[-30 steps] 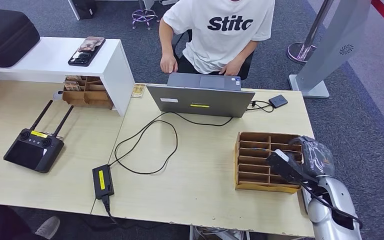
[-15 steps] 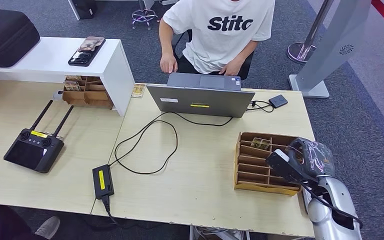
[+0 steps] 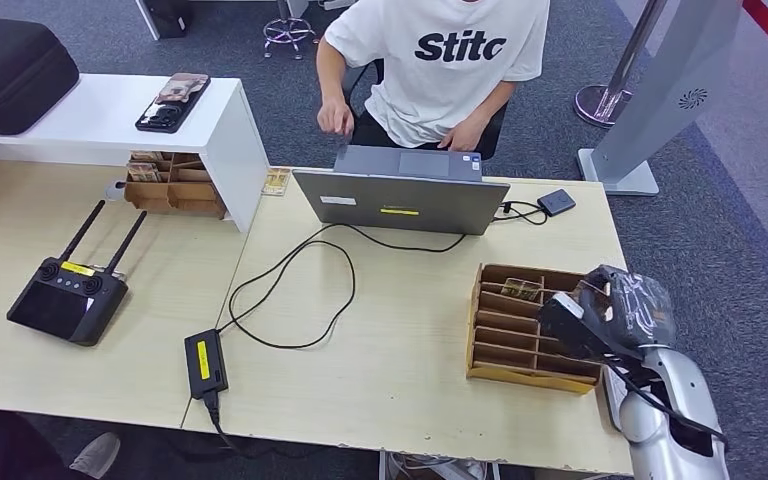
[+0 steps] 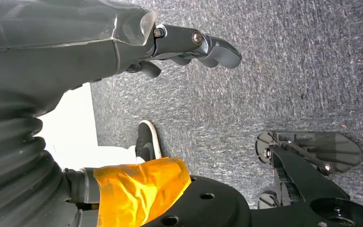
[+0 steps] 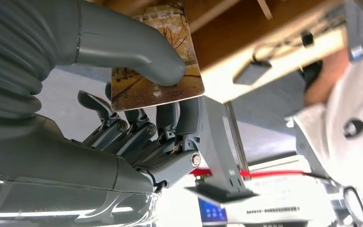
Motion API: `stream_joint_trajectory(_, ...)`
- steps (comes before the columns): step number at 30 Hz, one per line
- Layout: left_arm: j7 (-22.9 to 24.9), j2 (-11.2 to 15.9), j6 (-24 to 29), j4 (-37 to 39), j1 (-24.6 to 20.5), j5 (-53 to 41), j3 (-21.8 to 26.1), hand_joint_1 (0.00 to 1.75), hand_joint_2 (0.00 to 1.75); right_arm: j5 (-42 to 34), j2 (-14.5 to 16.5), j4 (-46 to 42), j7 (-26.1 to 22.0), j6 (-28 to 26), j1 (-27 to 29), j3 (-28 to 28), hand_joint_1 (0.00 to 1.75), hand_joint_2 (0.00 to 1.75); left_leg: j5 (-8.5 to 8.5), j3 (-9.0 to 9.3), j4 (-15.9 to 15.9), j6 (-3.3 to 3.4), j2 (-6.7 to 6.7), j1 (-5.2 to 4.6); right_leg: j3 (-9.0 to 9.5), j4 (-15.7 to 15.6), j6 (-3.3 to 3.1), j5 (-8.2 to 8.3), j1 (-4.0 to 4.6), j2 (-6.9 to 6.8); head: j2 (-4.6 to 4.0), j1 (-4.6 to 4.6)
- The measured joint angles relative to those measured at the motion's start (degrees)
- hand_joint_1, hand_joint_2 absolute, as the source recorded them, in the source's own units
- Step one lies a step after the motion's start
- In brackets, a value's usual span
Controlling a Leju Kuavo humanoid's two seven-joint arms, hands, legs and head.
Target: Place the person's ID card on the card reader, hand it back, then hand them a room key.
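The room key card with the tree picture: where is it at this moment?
The room key card is pinched in the right hand, at the slotted wooden organizer near the table's right edge.

laptop behind slotted box, controller left

Tree-printed room key against thumb
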Motion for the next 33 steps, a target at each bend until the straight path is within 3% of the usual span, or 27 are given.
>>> stream_joint_trajectory(20, 0.00, -0.07, 0.04, 0.00, 0.00, 0.42, -0.01, 0.00, 1.75, -0.34, 0.00, -16.25, -0.45, 0.70, -3.03, 4.18, 1.65, 1.75, 0.00, 0.00, 0.00, 0.00, 0.00, 0.00, -0.01, 0.00, 0.01, 0.01, 0.00, -0.01, 0.00, 0.00)
stream_joint_trajectory(28, 0.00, -0.08, -0.05, 0.00, -0.01, 0.02, -0.03, 0.00, 1.75, -0.12, 0.00, -18.84, -0.19, 1.05, -3.78, 6.24, 1.71, 1.75, 0.00, 0.00, 0.00, 0.00, 0.01, 0.00, 0.01, 0.00, 0.01, 0.02, 0.00, 0.00, 0.00, 0.01)
stream_joint_trajectory(33, 0.00, -0.08, -0.32, 0.00, -0.12, -1.55, -0.43, 0.00, 1.75, -0.66, 0.12, -17.87, 0.90, 3.57, -7.81, 8.55, 1.72, 1.75, 0.02, 0.01, 0.00, -0.01, 0.03, 0.00, 0.01, 0.02, 0.01, 0.02, 0.00, 0.03, 0.00, 0.01)
